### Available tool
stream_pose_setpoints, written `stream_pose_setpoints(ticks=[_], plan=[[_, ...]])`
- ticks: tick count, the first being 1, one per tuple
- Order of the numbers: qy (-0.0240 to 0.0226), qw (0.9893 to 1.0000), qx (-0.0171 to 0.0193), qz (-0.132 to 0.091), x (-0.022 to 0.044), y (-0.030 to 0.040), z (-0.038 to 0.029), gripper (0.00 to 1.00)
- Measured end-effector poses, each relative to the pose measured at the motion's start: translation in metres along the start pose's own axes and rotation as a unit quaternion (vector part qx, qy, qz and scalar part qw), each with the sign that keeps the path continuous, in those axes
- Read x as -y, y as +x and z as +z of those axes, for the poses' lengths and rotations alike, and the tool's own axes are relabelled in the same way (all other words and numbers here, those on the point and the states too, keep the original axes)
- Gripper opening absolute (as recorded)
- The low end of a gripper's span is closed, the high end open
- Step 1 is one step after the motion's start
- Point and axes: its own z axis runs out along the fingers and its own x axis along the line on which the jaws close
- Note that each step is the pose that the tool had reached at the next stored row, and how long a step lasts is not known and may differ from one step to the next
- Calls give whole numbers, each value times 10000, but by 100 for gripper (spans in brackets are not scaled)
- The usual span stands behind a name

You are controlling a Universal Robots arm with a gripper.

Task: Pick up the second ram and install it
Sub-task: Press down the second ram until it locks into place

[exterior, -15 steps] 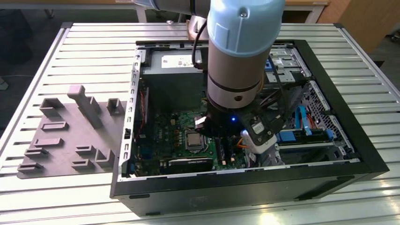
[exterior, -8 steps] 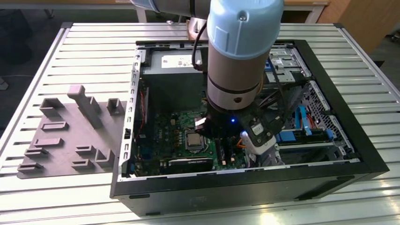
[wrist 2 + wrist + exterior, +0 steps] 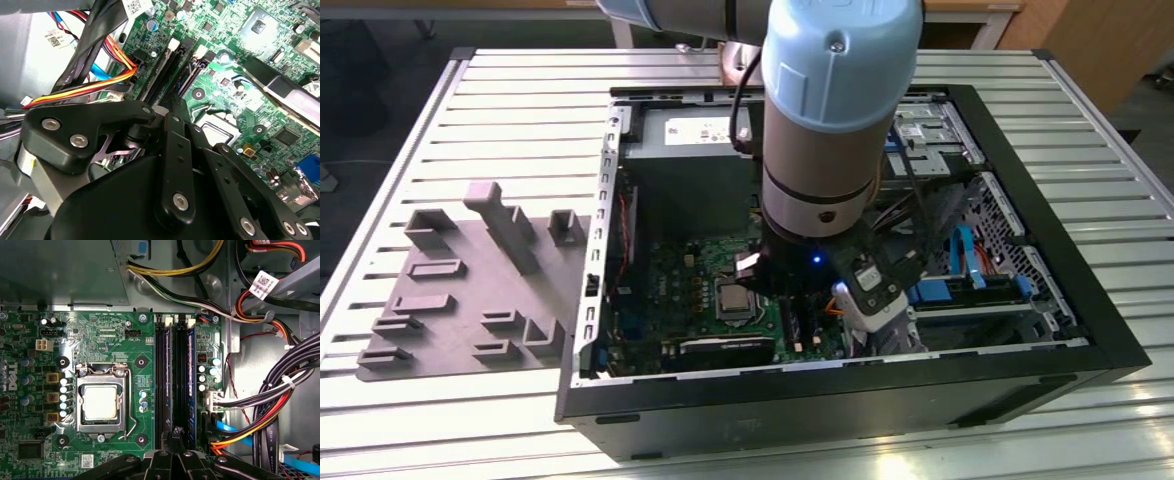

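In the first wrist view, the black memory slots (image 3: 160, 385) run across the green motherboard (image 3: 100, 335) beside the CPU socket (image 3: 100, 402). A thin blue ram stick (image 3: 190, 385) stands edge-on in the outer slot. A second dark bluish stick (image 3: 171, 385) seems to sit in a middle slot. My gripper (image 3: 176, 431) hangs over the near end of that middle slot, fingers drawn together. I cannot tell whether they touch the stick. In the second wrist view the black finger links meet at the gripper (image 3: 172, 102) above the slots (image 3: 167, 70). In the exterior view the arm (image 3: 834, 120) reaches down into the case.
The open black PC case (image 3: 1107, 340) lies on a slatted metal table (image 3: 520, 100). A grey power-supply box (image 3: 687, 125) sits at the case's far end. Cable bundles (image 3: 270, 395) and a drive cage (image 3: 987, 290) crowd one side. A grey fixture plate (image 3: 467, 290) lies at the exterior view's left.
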Motion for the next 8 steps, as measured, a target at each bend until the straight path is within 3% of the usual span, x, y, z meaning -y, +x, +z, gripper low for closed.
stream_pose_setpoints(ticks=[8], plan=[[2,10000,-1,0,1,2,26,11]])
